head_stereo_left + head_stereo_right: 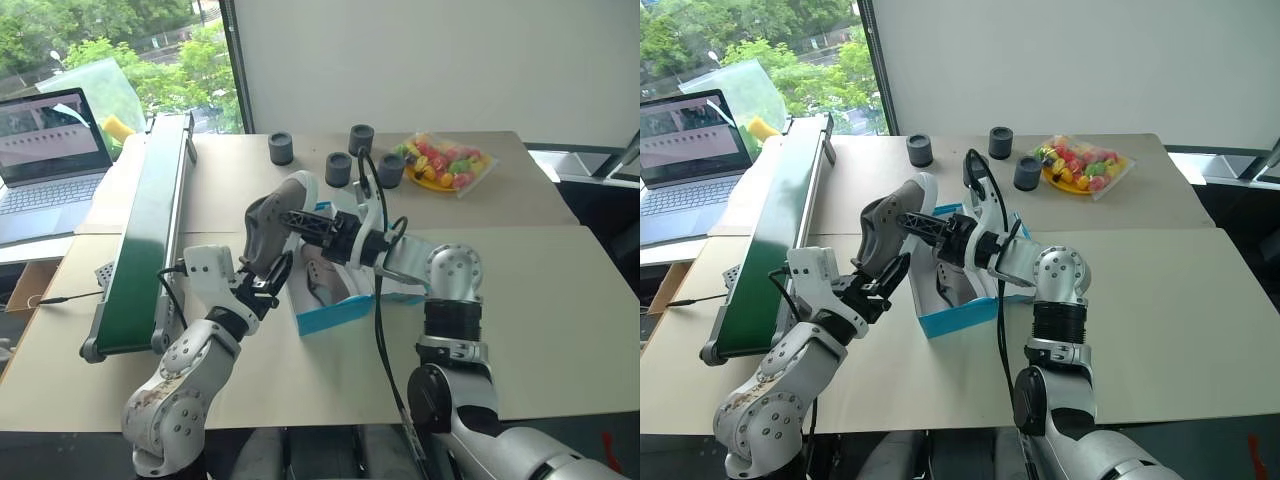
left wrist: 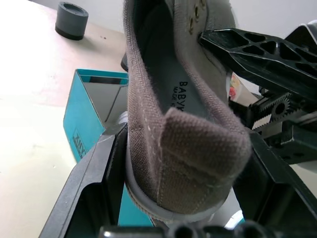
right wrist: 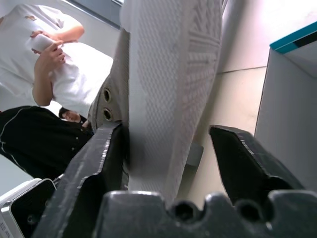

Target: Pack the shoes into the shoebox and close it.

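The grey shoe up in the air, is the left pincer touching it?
Touching. In the left wrist view the left pincer has its black fingers pressed against both sides of the grey shoe's heel.

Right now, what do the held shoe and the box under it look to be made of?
The shoe: woven grey canvas upper, matte, thread weave and stitching visible; its sole looks like white rubber, with moulded tread. The shoebox: apparently cardboard, thin flat walls, teal outside, white inside.

laptop [image 1: 45, 160], green conveyor [image 1: 145, 235], fruit bag [image 1: 447, 162]
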